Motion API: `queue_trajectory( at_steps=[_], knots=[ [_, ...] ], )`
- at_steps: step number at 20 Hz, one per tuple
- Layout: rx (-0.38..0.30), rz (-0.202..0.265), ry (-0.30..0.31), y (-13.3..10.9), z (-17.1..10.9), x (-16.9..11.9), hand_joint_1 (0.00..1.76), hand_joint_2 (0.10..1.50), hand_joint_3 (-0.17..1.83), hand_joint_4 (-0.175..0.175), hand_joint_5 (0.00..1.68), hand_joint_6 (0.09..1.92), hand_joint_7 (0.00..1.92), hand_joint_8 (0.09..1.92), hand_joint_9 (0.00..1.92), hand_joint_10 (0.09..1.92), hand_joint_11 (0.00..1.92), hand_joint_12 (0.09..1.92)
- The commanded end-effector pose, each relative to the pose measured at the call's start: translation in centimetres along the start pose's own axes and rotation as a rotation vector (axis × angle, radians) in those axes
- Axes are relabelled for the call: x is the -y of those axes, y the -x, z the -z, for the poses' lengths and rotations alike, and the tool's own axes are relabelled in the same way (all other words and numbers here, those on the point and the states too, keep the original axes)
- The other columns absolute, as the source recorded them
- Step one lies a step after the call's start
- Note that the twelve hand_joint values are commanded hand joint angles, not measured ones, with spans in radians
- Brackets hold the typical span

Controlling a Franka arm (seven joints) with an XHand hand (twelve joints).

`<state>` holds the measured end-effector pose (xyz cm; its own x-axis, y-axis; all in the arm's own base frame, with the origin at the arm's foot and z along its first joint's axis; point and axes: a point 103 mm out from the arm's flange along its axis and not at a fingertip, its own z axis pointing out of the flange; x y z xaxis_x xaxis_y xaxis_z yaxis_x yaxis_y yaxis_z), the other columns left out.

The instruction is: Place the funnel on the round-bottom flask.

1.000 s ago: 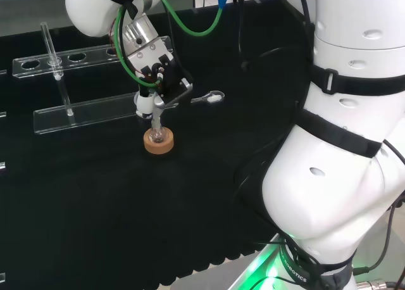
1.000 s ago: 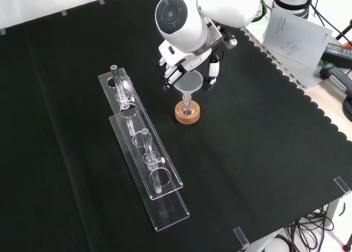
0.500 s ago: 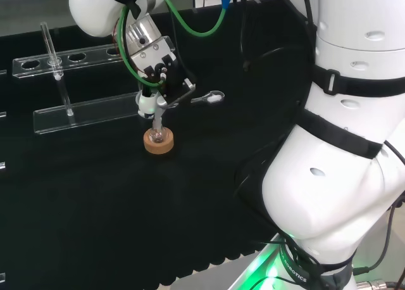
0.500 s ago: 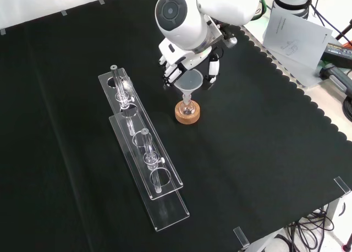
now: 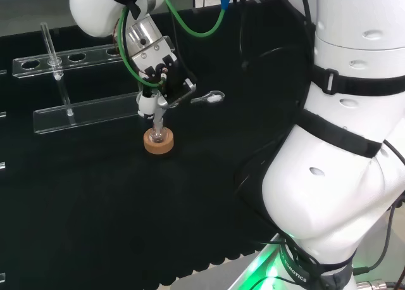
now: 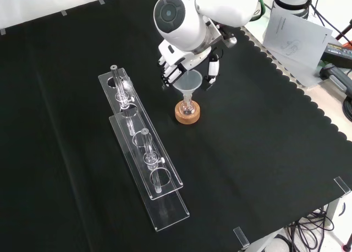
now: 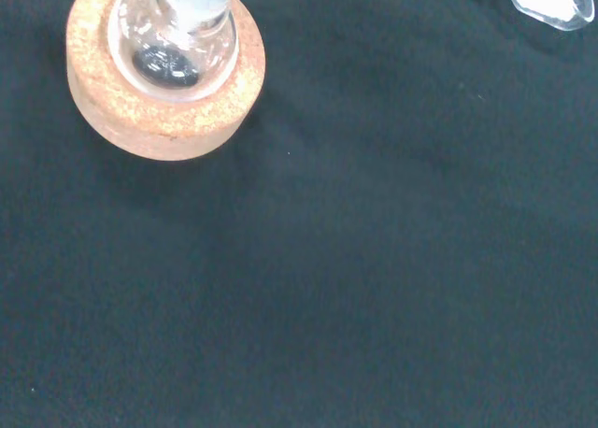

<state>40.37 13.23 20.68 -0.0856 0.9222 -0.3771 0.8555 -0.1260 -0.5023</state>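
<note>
Black cloth bench (image 6: 264, 153), item: funnel (image 6: 187, 86) standing upright, stem entering the round-bottom flask (image 6: 188, 106) on its cork ring (image 6: 187, 114), directly below the hand (image 6: 175, 67), whose fingers are bracketing the funnel's rim, contact uncertain.

funnel (image 6: 187, 87): clear, upright, stem in flask | round-bottom flask (image 6: 188, 106): clear, upright on cork ring (image 6: 187, 115)

A lab: glass flask (image 6: 187, 105), clear tube racks (image 6: 144, 158), black-clothed bench (image 6: 264, 131)
</note>
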Motion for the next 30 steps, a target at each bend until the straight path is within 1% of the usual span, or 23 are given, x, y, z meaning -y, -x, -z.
queue_trajectory(
  at_steps=[1, 3, 4, 5, 7, 9, 10, 13, 16, 18, 20, 22, 25, 27, 28, 30],
  knots=[
    [-0.01, 0.008, -0.004, 0.3, -0.1, 0.1, 0.57, 0.67, 0.52, -0.025, 0.32, 0.09, 0.16, 0.74, 0.46, 0.68, 0.31, 1.43],
    [-0.008, 0.01, -0.006, 0.4, -0.2, 0.2, 0.54, 0.66, 0.49, -0.021, 0.26, 0.09, 0.07, 0.7, 0.37, 0.69, 0.28, 1.46],
    [-0.011, 0.015, -0.003, 0.5, -0.2, 0.2, 0.52, 0.65, 0.48, -0.018, 0.22, 0.09, 0.04, 0.66, 0.33, 0.7, 0.27, 1.46],
    [-0.017, 0.024, 0.011, 0.5, -0.2, 0.4, 0.5, 0.65, 0.45, -0.015, 0.19, 0.09, 0.02, 0.59, 0.28, 0.72, 0.25, 1.47],
    [-0.035, 0.043, 0.066, 0.6, 0.1, 0.8, 0.45, 0.64, 0.37, -0.01, 0.13, 0.09, 0.0, 0.45, 0.18, 0.76, 0.22, 1.49],
    [-0.041, 0.053, 0.102, 0.7, 0.4, 1.2, 0.4, 0.64, 0.3, -0.009, 0.08, 0.09, 0.0, 0.31, 0.11, 0.8, 0.2, 1.5],
    [-0.042, 0.056, 0.115, 0.7, 0.6, 1.4, 0.39, 0.64, 0.28, -0.008, 0.07, 0.09, 0.0, 0.27, 0.09, 0.81, 0.19, 1.51],
    [-0.048, 0.062, 0.126, 1.0, 1.2, 1.9, 0.38, 0.65, 0.25, -0.008, 0.06, 0.09, 0.0, 0.23, 0.06, 0.82, 0.18, 1.51],
    [-0.051, 0.064, 0.157, 1.3, 1.8, 2.3, 0.37, 0.66, 0.23, -0.008, 0.06, 0.09, 0.0, 0.27, 0.07, 0.82, 0.18, 1.52],
    [-0.057, 0.066, 0.184, 1.8, 2.3, 2.7, 0.37, 0.67, 0.21, -0.01, 0.06, 0.09, 0.0, 0.35, 0.1, 0.81, 0.18, 1.52],
    [-0.081, 0.072, 0.201, 2.5, 2.7, 3.1, 0.38, 0.69, 0.19, -0.012, 0.09, 0.09, 0.01, 0.47, 0.15, 0.78, 0.19, 1.51],
    [-0.112, 0.076, 0.202, 3.4, 3.1, 3.3, 0.41, 0.71, 0.18, -0.015, 0.12, 0.09, 0.04, 0.56, 0.21, 0.76, 0.19, 1.5],
    [-0.13, 0.079, 0.214, 5.0, 3.4, 3.4, 0.44, 0.74, 0.18, -0.016, 0.15, 0.09, 0.08, 0.63, 0.28, 0.73, 0.19, 1.47],
    [-0.158, 0.095, 0.256, 6.2, 3.4, 3.4, 0.45, 0.74, 0.19, -0.017, 0.19, 0.09, 0.12, 0.65, 0.31, 0.72, 0.2, 1.46],
    [-0.166, 0.095, 0.266, 7.0, 3.3, 3.4, 0.46, 0.75, 0.19, -0.017, 0.21, 0.09, 0.15, 0.66, 0.34, 0.71, 0.21, 1.46],
    [-0.18, 0.082, 0.259, 8.2, 3.3, 3.2, 0.48, 0.75, 0.19, -0.019, 0.25, 0.09, 0.19, 0.67, 0.37, 0.69, 0.23, 1.44]
  ],
)
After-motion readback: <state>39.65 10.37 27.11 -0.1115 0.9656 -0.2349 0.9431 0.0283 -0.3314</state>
